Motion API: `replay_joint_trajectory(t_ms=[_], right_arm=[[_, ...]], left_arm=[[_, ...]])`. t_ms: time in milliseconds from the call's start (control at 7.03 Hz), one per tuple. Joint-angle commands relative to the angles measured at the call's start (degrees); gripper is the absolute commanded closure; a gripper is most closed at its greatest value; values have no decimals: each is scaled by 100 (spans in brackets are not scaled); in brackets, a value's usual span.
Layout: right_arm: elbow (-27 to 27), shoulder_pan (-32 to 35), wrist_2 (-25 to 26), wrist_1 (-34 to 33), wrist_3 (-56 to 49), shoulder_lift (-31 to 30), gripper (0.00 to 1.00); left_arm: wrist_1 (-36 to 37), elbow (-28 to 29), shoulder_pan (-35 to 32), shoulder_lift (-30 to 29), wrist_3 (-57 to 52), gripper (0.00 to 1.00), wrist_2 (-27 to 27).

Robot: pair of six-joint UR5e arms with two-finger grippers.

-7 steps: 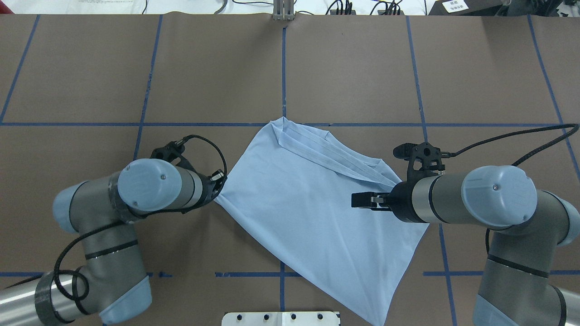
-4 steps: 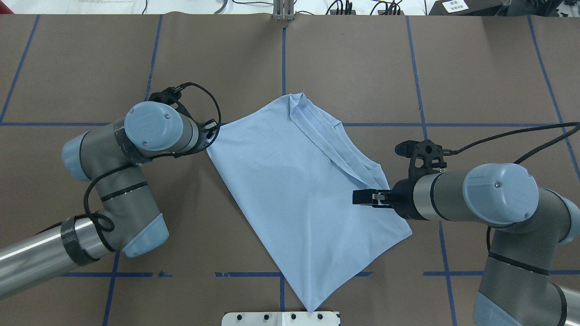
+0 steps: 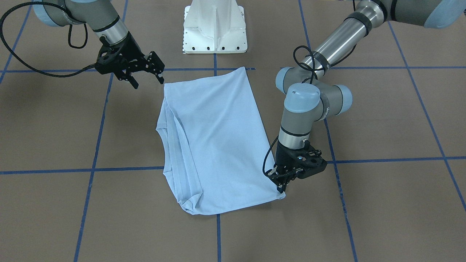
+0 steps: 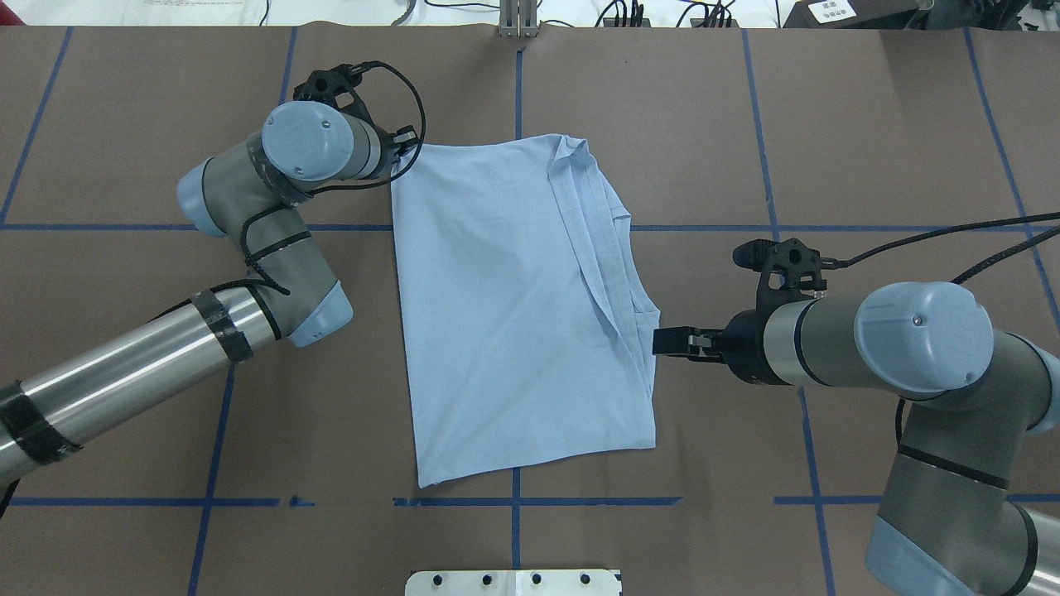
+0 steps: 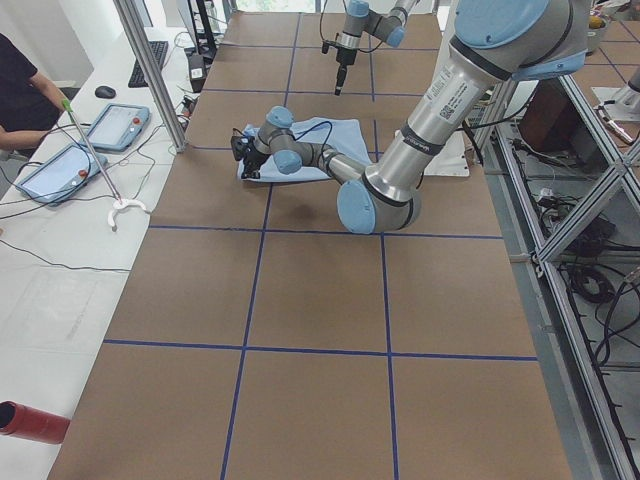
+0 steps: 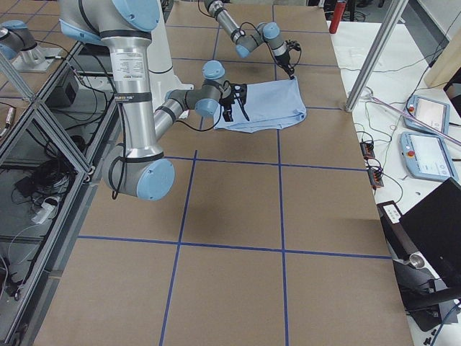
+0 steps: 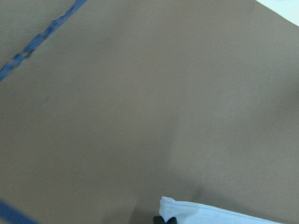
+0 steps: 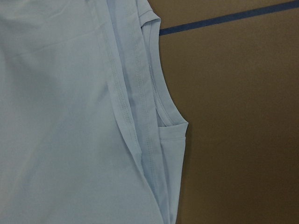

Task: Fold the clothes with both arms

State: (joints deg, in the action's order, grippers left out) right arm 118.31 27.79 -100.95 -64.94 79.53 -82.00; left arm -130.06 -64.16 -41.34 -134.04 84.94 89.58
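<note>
The light blue T-shirt (image 4: 505, 314) lies folded flat on the brown table, with its hemmed edges stacked along its right side (image 4: 609, 248). Its print and collar are hidden. My left gripper (image 4: 398, 165) is shut on the shirt's far left corner; in the front view it (image 3: 282, 188) pinches that corner low at the table. The left wrist view shows the corner (image 7: 219, 215) held at its bottom edge. My right gripper (image 3: 148, 83) is open and empty, raised beside the shirt's right edge (image 4: 660, 341). The right wrist view looks down on the shirt's hems (image 8: 140, 116).
The white pedestal base (image 3: 214, 29) stands at the near table edge. Blue tape lines (image 4: 517, 124) cross the brown table cover. Cables lie along the far edge (image 4: 621, 12). An operator (image 5: 15, 95) sits by tablets beyond the table's far side.
My left gripper has pulled the shirt's corner away from the robot. The shirt has swung round and lies square to the table now. My right gripper has hardly moved.
</note>
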Motion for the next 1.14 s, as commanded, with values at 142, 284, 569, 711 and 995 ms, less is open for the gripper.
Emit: replay_joint_trajectory(t_ms=[142, 284, 569, 711, 995], right_arm=[[-290, 78, 14, -1, 1, 157, 0], [-535, 156, 14, -53, -17, 367, 0], [-1359, 428, -30, -115, -191, 1156, 0], [-1590, 464, -30, -577, -689, 1552, 0], [-1995, 464, -21, -1257, -1736, 2134, 0]], left_arm=[[-625, 782, -41, -509, -425, 2, -345], [-643, 747, -93, -518, -739, 0, -336], [-635, 564, -373, -518, -1032, 0, 195], [-478, 179, -557, -449, -1032, 0, 818], [408, -1363, -629, 304, -1041, 0, 1026]])
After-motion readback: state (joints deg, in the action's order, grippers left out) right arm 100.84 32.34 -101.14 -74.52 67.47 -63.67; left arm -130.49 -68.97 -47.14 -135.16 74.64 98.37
